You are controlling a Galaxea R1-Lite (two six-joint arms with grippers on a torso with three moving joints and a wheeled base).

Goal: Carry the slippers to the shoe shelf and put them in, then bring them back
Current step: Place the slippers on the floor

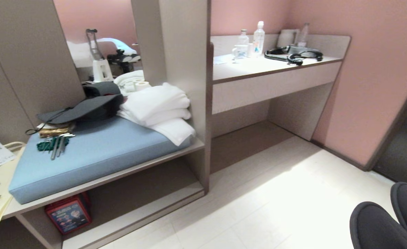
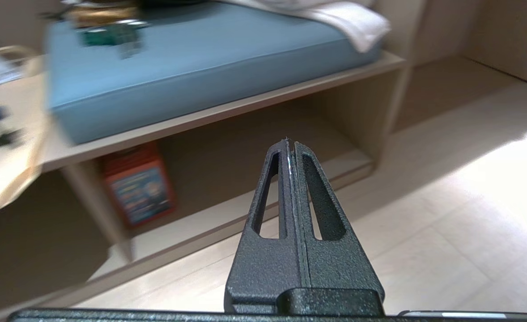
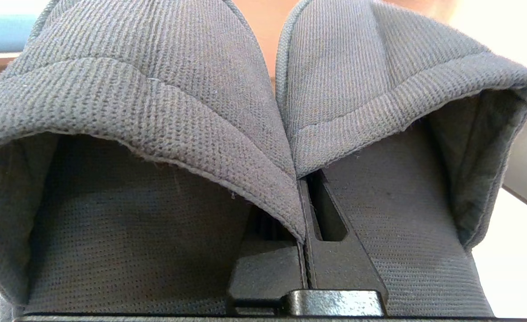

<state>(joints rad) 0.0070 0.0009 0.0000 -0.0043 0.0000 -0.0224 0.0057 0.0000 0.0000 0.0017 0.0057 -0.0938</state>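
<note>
Slippers (image 3: 165, 112) fill your right wrist view, both clamped side by side in the right gripper (image 3: 303, 197), low at the head view's right edge above the pale floor (image 1: 276, 193). Your left gripper (image 2: 290, 145) is closed on nothing. Farther ahead stands the shoe shelf (image 1: 148, 202), a red box (image 1: 68, 213) inside.

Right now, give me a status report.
Right gripper shut on slippers. Left gripper shut, empty. Shoe shelf ahead; red box in its left compartment.
</note>
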